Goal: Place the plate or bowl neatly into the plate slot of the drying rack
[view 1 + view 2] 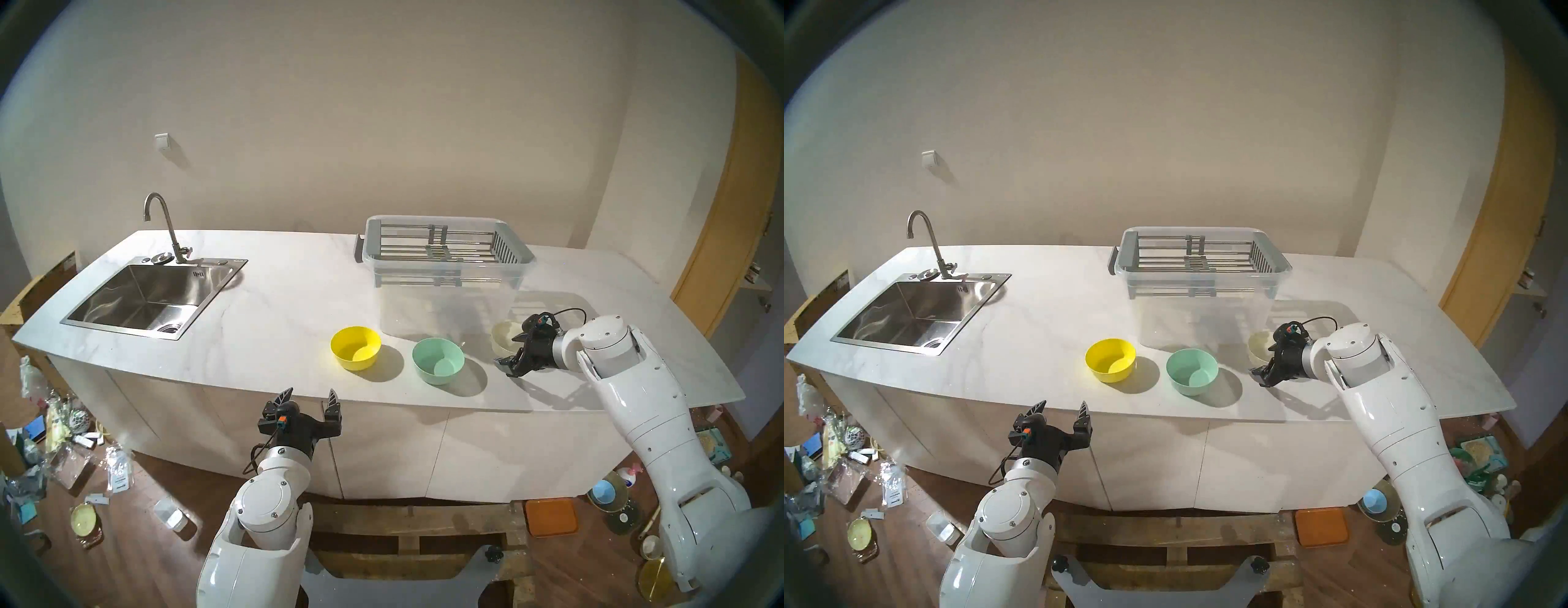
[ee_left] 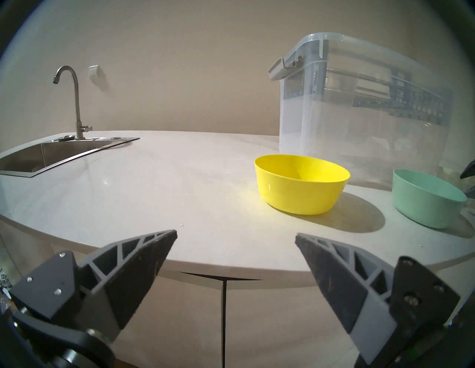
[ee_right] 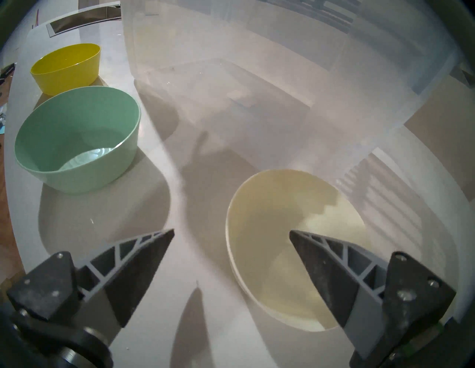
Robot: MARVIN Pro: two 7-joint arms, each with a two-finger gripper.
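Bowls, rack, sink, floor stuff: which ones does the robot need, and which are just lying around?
Needed: cream bowl, green bowl, yellow bowl, drying rack, right gripper.

Lying about: sink, faucet, clear tub, orange tray.

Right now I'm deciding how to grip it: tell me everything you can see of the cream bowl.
The cream bowl is pale, glossy and round, plastic by its look, with a thin rim, and empty. It stands upright on the white counter, close before the clear tub, rightmost of three bowls. The right tool hangs open at its near rim, one finger over the bowl, one outside; no contact shows.
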